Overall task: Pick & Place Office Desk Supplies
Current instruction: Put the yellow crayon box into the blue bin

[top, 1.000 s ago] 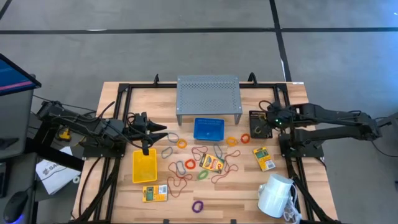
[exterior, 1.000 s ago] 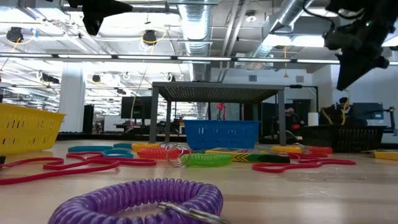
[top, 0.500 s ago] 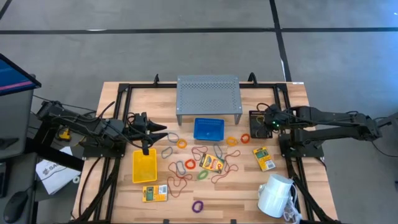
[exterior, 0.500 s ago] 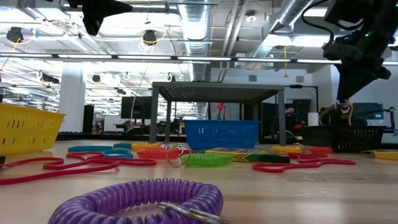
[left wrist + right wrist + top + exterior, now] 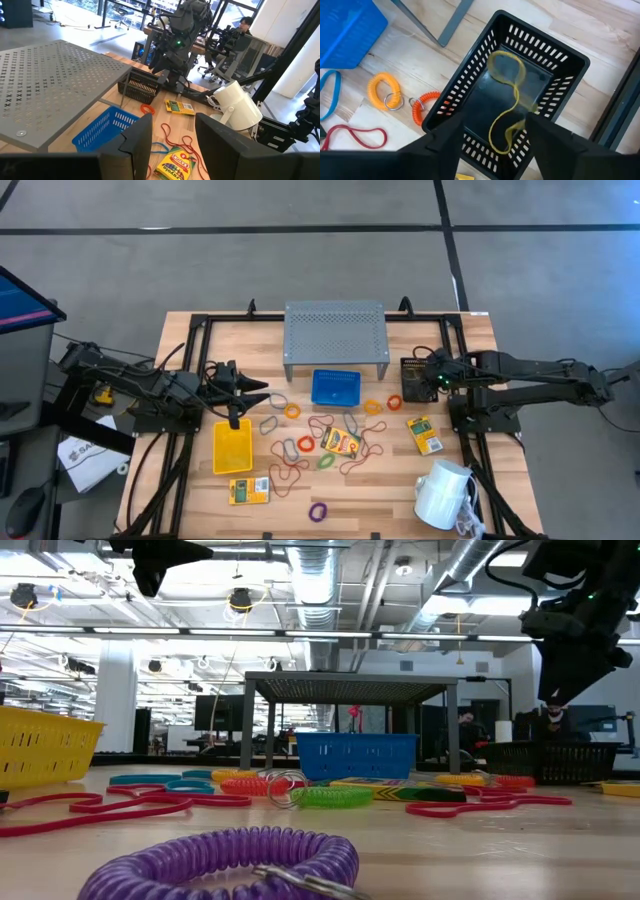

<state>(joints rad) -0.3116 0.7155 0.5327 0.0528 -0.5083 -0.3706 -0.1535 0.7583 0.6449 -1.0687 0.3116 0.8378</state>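
Right wrist view: my right jaws [image 5: 492, 131] stand apart above the black-mesh bin [image 5: 520, 90].
A yellow loop [image 5: 506, 97] hangs free between my fingers, its lower end down in the bin, gripped by nothing. An orange coil loop [image 5: 384, 91] lies on the surface just beside the bin. My left jaws [image 5: 234, 422], parted and empty, hover high beyond the yellow bin's far right corner.

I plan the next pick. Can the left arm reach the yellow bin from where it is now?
Probably yes. The left gripper, open, hovers high beyond the far right corner of the yellow bin, and nothing lies between them. The right gripper is far off, over the black bin.
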